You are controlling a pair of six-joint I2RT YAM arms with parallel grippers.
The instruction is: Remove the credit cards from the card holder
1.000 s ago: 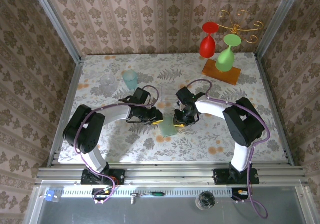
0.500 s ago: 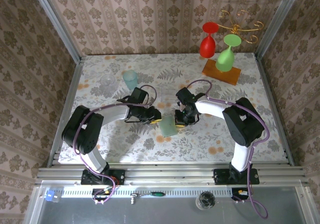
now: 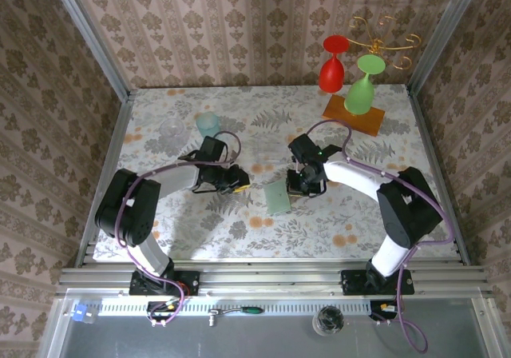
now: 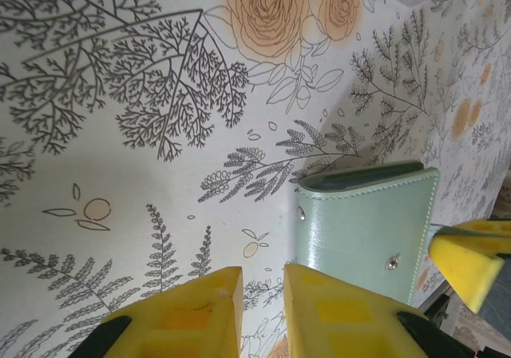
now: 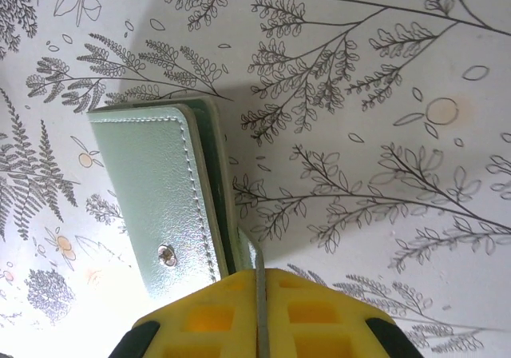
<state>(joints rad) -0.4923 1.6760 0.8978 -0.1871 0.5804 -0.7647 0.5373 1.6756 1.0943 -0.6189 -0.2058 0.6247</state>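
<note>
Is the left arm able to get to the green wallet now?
Probably yes. The card holder lies just beside the left gripper, with only bare table between them. The right gripper has its jaws shut on the far edge, leaving the near side free.

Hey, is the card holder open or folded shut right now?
Folded shut. In the right wrist view the card holder lies flat with its two panels stacked, edges lined up, snap stud facing up.

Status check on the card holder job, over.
Right fingers shut, pinching a thin edge at the card holder side. Left fingers barely apart, empty, beside it. It lies folded closed on the table, nothing on top.
</note>
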